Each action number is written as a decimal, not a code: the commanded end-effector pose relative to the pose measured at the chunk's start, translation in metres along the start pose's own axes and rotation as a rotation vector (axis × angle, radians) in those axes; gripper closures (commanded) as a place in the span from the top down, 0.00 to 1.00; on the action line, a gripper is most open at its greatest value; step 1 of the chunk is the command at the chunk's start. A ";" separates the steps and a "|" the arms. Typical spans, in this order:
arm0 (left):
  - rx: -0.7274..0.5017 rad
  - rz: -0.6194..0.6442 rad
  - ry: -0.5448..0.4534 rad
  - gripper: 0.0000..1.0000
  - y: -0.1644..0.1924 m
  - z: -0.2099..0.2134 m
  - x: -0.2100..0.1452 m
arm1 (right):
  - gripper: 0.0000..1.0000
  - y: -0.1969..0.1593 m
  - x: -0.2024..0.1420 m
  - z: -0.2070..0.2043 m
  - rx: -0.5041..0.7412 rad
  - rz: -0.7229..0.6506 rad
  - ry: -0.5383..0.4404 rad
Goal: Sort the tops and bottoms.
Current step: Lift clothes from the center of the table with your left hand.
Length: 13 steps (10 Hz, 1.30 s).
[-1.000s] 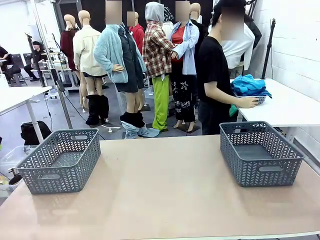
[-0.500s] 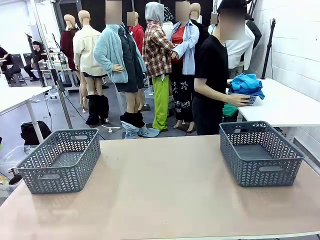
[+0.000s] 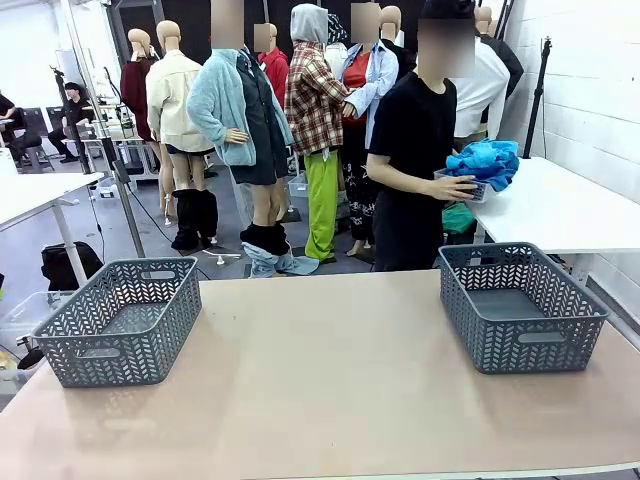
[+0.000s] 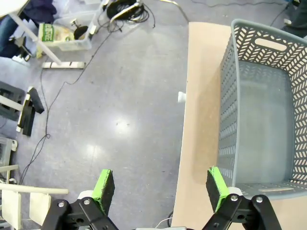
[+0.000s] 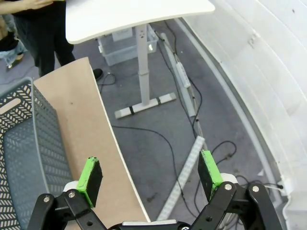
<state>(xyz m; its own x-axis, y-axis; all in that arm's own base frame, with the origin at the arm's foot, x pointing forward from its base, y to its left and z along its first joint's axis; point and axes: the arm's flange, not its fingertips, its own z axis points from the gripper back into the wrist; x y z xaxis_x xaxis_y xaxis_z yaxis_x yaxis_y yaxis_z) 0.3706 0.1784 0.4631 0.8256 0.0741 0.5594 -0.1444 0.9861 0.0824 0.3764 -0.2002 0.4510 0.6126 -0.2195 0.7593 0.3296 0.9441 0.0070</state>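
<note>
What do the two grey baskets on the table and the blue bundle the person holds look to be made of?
Left basket and right basket: likely moulded matte plastic, with rigid walls pierced in a regular chevron pattern. Blue bundle: soft cloth, since it creases and slumps in folds.

The person [image 3: 408, 150] has lifted the basket [image 3: 477, 190] of tops [image 3: 487, 160] off the side table [image 3: 560, 212].

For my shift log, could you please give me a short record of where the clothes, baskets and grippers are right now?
tops: blue and turquoise pile carried by the person beyond the table
left basket: empty
right basket: empty
left gripper: open, nothing held
right gripper: open, nothing held
</note>
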 end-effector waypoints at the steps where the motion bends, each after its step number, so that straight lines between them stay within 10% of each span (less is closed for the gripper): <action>1: 0.005 -0.004 0.001 1.00 0.001 0.002 0.000 | 1.00 0.000 0.000 0.002 -0.001 0.006 0.010; 13: 0.005 -0.004 0.001 1.00 0.001 0.002 0.000 | 1.00 0.000 0.000 0.002 -0.001 0.006 0.010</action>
<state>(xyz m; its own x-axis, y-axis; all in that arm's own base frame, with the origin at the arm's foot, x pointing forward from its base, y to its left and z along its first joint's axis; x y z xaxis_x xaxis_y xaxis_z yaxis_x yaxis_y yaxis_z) 0.3706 0.1785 0.4631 0.8256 0.0741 0.5594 -0.1444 0.9861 0.0824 0.3765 -0.2001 0.4510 0.6127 -0.2193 0.7593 0.3294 0.9442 0.0069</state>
